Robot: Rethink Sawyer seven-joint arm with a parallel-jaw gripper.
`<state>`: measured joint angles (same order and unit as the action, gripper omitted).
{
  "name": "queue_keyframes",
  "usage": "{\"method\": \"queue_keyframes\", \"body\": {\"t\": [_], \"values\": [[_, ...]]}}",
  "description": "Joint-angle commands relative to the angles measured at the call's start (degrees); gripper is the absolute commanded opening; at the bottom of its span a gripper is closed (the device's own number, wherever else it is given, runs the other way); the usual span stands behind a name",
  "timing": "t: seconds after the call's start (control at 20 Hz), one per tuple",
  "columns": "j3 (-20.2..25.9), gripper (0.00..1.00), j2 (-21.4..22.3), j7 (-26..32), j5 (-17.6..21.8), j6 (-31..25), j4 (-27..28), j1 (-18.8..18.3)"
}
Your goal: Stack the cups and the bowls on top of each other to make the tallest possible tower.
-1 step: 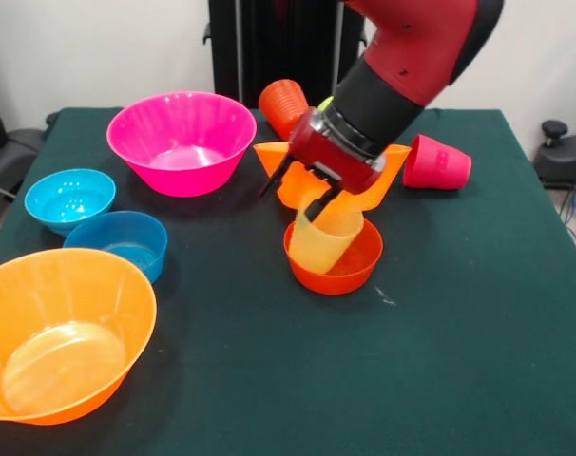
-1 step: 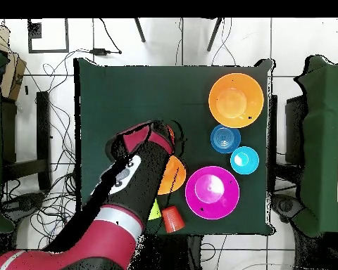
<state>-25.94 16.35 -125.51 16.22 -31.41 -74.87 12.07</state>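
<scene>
tabletop (image 1: 478, 313), dark green, left to right: large orange bowl (image 1: 65, 332) at the near left corner, light blue bowl (image 1: 69, 199) and darker blue bowl (image 1: 122, 242) just behind it and touching each other, large magenta bowl (image 1: 182, 142) at the far left, all upright and unstacked, apparently awaiting use as tower pieces. centre: small red-orange bowl (image 1: 336, 261) with the pale yellow cup (image 1: 324, 239) tilted inside it, released by the end effector (image 1: 316, 204), fingers open at the cup, likely just placed; second large orange bowl (image 1: 388, 176) tipped behind, mostly hidden by the arm. far side: orange cup (image 1: 281, 104) behind the arm, red-pink cup (image 1: 436, 163) on its side at the right.
</scene>
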Motion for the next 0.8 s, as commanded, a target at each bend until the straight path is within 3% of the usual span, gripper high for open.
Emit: {"method": "queue_keyframes", "body": {"t": [0.05,0.4,0.8], "values": [[12.57,1.00,4.11,3.81,-0.61,5.05,-2.25,-6.78],[17.76,1.00,7.88,7.16,0.67,3.34,-4.43,-11.40],[20.64,1.00,11.46,7.45,1.40,1.10,-6.89,-13.52]]}}
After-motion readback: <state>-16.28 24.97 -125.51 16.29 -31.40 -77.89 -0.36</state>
